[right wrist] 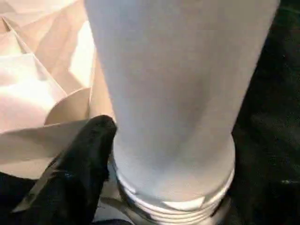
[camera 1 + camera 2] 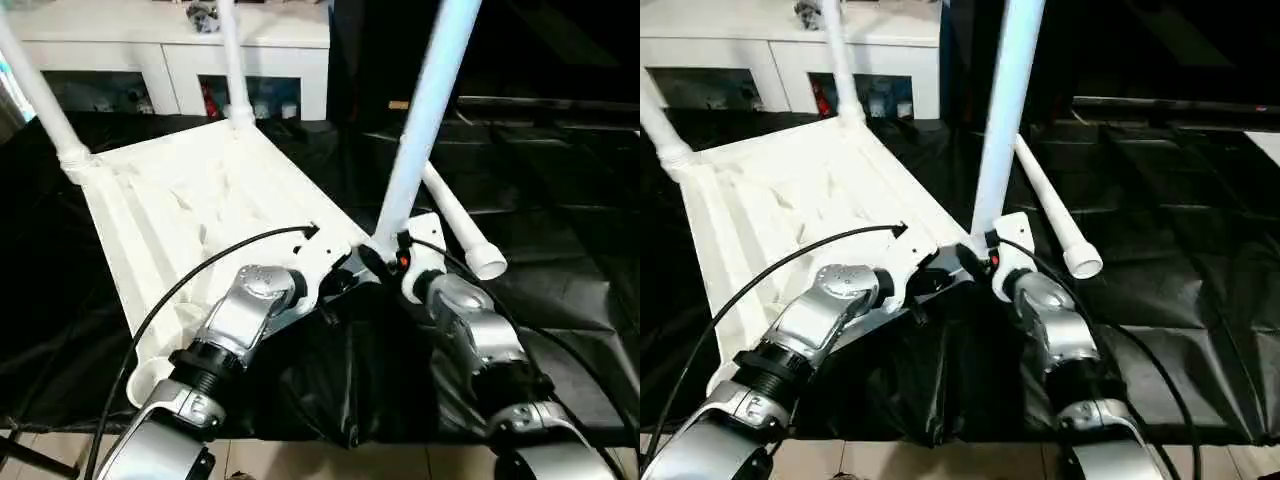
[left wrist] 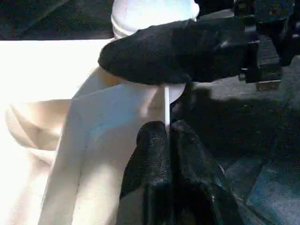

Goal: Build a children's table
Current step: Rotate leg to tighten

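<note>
Item: third leg (image 2: 425, 120), upright in table (image 2: 190, 215) near-corner socket. My right gripper (image 2: 385, 262) spans its base, fingers spread around; my left gripper (image 3: 168, 140), fingers pressed together, pinches table rim beside socket. Keep leg plumb, twist until threads vanish.

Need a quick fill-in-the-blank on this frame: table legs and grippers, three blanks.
1. The tabletop lies with its ribbed underside facing ____.
2. ____ legs stand upright in corner sockets; one loose leg lies on the black sheet.
3. The left gripper is shut on the tabletop's ____, beside the near leg.

Missing words: up; three; edge
</note>
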Motion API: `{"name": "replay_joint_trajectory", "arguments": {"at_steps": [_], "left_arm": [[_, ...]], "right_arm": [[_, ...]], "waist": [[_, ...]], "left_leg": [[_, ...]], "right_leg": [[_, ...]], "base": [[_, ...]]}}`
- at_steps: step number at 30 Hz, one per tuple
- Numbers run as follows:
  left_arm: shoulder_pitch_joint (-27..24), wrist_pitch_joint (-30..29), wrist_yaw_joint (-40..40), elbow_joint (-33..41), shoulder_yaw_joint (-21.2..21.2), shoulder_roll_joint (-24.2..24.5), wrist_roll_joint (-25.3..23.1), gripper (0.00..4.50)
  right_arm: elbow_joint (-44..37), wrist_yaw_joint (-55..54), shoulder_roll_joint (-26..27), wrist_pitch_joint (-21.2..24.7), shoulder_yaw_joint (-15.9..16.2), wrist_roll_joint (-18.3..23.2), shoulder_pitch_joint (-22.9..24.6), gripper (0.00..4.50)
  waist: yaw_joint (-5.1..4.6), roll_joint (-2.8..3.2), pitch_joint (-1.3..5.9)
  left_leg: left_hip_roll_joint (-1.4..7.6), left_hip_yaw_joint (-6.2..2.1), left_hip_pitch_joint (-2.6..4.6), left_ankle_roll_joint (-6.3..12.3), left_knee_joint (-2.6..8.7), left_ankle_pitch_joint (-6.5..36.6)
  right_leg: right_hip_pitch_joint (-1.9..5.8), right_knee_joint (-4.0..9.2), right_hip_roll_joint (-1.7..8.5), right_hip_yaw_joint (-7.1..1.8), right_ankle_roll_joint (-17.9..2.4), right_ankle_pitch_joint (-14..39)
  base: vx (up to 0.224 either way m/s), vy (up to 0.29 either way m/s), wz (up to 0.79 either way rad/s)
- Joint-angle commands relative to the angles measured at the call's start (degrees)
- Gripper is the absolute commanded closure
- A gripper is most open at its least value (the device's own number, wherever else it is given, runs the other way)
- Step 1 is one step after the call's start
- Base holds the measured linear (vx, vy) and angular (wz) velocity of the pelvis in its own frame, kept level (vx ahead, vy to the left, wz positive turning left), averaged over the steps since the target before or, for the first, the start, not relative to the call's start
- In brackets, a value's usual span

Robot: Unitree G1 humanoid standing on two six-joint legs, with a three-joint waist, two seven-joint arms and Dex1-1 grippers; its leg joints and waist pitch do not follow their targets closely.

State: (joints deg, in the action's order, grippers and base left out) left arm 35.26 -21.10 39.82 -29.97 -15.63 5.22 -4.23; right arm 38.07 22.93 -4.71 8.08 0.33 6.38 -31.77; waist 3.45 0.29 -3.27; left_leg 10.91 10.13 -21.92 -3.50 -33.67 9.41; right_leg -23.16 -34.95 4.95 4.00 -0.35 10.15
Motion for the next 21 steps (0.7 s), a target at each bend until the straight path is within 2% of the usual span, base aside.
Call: {"name": "replay_joint_trajectory", "arguments": {"at_steps": [1, 5, 11, 13, 19, 21], "left_arm": [[0.6, 3.5, 4.4, 2.8, -2.6, -2.3, 2.7, 4.50], [-0.7, 4.2, 9.2, 4.4, -3.4, 0.3, 3.4, 4.50], [-2.0, 6.1, 17.3, 6.5, -4.2, 4.3, 5.1, 4.50], [-2.2, 6.8, 19.6, 6.9, -4.3, 5.2, 5.8, 4.50], [-2.8, 7.8, 28.6, 7.5, -5.2, 9.2, 6.7, 4.50], [-2.7, 8.1, 30.1, 7.3, -5.3, 9.9, 7.1, 4.50]], "right_arm": [[-0.4, 5.9, 2.1, -0.2, 4.7, 0.0, -0.3, 0.61], [-4.4, 12.8, -1.5, -1.5, 7.5, -0.3, 2.0, 0.58], [-7.5, 21.4, -6.3, -2.9, 8.6, -0.1, 4.0, 0.58], [-8.3, 23.9, -7.6, -2.6, 9.1, 0.3, 4.4, 0.58], [-13.5, 35.3, -13.2, -1.0, 12.5, 1.5, 7.1, 0.58], [-14.5, 37.4, -14.0, -0.7, 13.1, 1.7, 7.7, 0.58]], "waist": [[0.43, -0.39, 4.23], [0.64, -0.47, 4.05], [1.29, -0.26, 3.90], [1.42, -0.09, 3.90], [2.12, -0.13, 3.96], [2.48, -0.06, 3.90]], "left_leg": [[1.83, -0.47, 0.63, 3.31, 3.64, 10.6], [1.98, -0.48, 0.73, 3.08, 3.76, 12.8], [2.13, -0.53, 1.02, 2.41, 3.95, 15.1], [2.19, -0.56, 0.96, 2.32, 4.05, 15.0], [2.30, -0.45, 1.08, 2.77, 3.98, 14.2], [2.38, -0.48, 1.17, 2.66, 4.07, 14.9]], "right_leg": [[3.13, 4.09, 3.30, -2.31, -13.3, 8.4], [3.13, 4.47, 3.41, -2.40, -12.4, 11.9], [2.86, 4.71, 3.49, -2.49, -11.8, 14.8], [2.79, 4.63, 3.41, -2.54, -11.8, 14.3], [2.75, 4.33, 3.31, -2.60, -12.6, 12.0], [2.68, 4.42, 3.37, -2.58, -12.4, 13.2]], "base": [[0.000, 0.000, 0.00], [0.000, 0.000, 0.00], [0.000, 0.000, 0.00], [0.000, 0.000, 0.00], [0.000, 0.000, 0.00], [0.000, 0.000, 0.00]]}}
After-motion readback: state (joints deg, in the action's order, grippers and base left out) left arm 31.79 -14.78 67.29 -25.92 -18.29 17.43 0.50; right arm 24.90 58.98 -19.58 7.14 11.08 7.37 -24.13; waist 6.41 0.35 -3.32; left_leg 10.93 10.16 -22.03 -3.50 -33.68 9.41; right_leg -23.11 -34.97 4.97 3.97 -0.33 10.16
